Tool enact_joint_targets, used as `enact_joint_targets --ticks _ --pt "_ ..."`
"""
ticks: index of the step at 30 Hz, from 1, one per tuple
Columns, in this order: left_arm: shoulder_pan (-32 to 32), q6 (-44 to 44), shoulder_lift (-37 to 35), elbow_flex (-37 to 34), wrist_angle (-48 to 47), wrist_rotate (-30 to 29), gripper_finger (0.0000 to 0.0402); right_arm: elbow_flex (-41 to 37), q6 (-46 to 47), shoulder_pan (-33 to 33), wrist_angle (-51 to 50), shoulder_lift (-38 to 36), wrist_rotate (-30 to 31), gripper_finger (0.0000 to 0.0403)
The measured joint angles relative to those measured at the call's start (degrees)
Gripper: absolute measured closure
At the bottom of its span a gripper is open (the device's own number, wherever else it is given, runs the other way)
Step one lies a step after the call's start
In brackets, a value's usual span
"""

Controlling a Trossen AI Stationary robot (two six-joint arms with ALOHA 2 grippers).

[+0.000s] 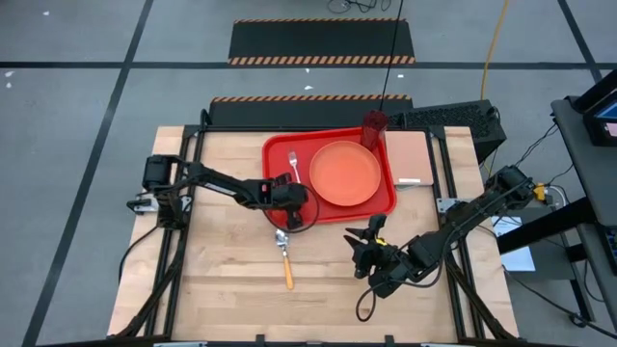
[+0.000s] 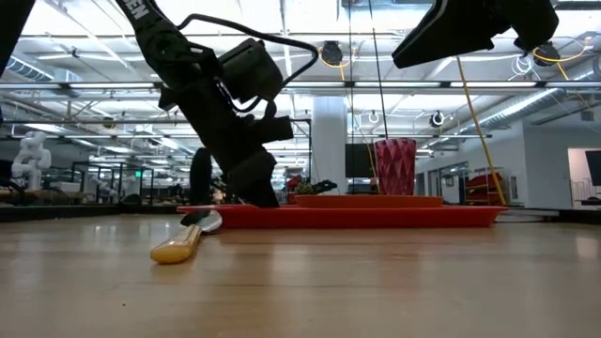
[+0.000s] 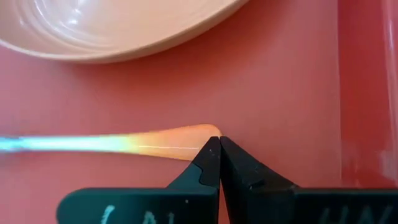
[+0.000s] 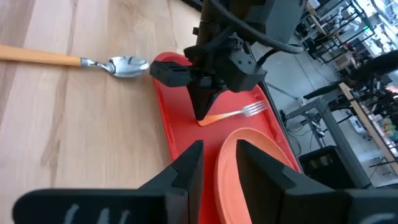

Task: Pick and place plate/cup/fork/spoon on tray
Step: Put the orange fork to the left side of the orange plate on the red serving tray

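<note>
Your left gripper is pinched shut on the end of the fork handle, the fork lying on the red tray beside the plate; let go cleanly and lift straight up so it doesn't drag. Your right gripper waits half spread over bare wood. The spoon lies on the pale wooden table, the cup at the tray's far corner; a bright workshop shows beyond

Glossy red plastic tray; pale wood table; shiny metal spoon bowl.
</note>
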Motion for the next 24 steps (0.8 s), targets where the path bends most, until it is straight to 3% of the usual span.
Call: enact_joint_targets --ticks 8,24 --pt "0.00 0.59 -0.41 0.00 -1.04 -0.03 0.0399 0.00 -0.14 0.02 0.33 0.00 -0.02 0.0316" --pt "-1.25 0.60 -12.48 0.01 -7.35 -2.14 0.0399 0.00 -0.45 0.02 0.80 0.00 -0.07 0.0316"
